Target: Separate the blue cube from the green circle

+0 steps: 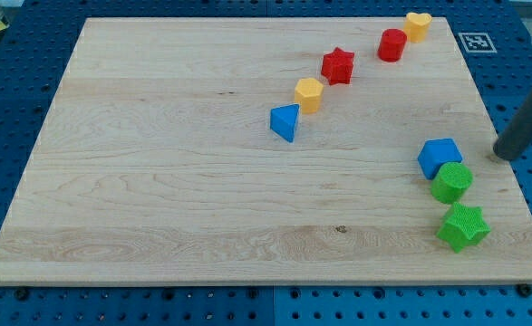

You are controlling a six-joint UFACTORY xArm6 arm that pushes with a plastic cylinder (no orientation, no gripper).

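Your tool is a plain dark rod with nothing to open or close. My tip rests near the board's right edge, to the right of the blue cube and apart from it, touching no block. The blue cube sits on the wooden board at the view's right, with the green circle touching it just below. A green star lies right beneath the circle. Well apart, a diagonal row runs toward the view's top right: a blue wedge-like block, a yellow block, a red star, a red cylinder and a yellow heart-like block.
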